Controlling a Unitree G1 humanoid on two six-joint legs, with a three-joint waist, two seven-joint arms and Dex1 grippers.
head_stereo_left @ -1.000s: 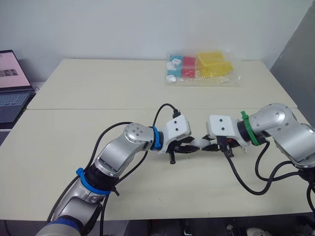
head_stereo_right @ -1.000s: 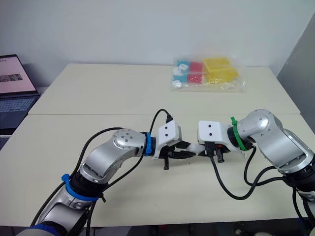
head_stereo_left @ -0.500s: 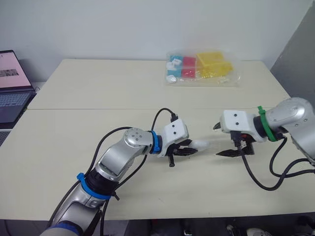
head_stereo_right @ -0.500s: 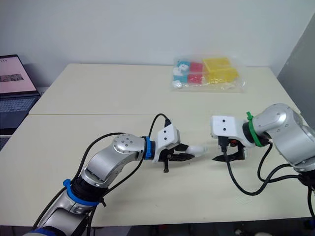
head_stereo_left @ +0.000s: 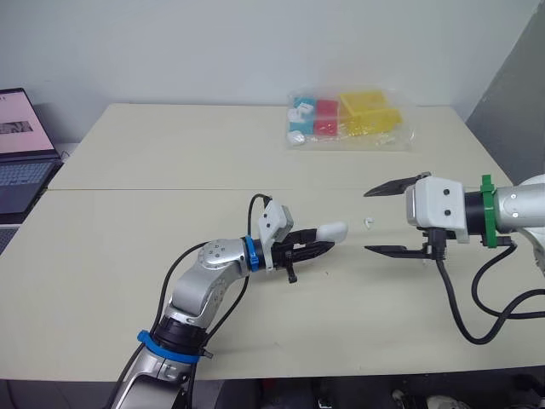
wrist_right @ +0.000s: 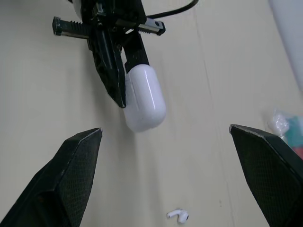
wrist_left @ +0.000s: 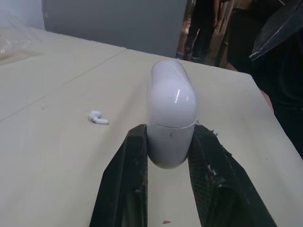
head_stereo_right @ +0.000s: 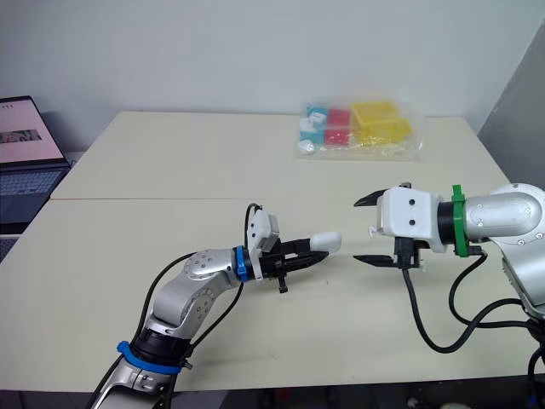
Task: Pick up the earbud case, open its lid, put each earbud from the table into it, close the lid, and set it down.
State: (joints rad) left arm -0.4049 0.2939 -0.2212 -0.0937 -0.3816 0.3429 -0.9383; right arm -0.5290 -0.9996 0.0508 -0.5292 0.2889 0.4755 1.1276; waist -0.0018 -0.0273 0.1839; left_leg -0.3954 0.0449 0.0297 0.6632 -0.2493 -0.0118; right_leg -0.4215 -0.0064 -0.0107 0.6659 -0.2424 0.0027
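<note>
**A:** What does the earbud case (wrist_left: 171, 125) look made of?
**B:** Smooth, glossy white plastic, and so does the earbud (wrist_left: 98, 117).
**A:** And the grippers?
**B:** The right gripper (head_stereo_right: 355, 231) has matt black fingers (wrist_right: 71, 170) with a fine cross-hatched grain. The left gripper (wrist_left: 169, 128) has matt black fingers (wrist_left: 125, 184) with rough edges. The table (head_stereo_left: 128, 256) is smooth, matt cream. At its one o'clock lies a clear, crinkled, shiny plastic bag (head_stereo_left: 349, 119).

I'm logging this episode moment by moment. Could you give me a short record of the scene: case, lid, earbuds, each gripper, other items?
case: earbud case, held by left gripper
lid: closed
earbud: one earbud lying on the table, by the right gripper's fingertips
left gripper: shut on the case
right gripper: open wide, empty
other: plastic bag of coloured items at the far side; laptop at the robot's left
</note>
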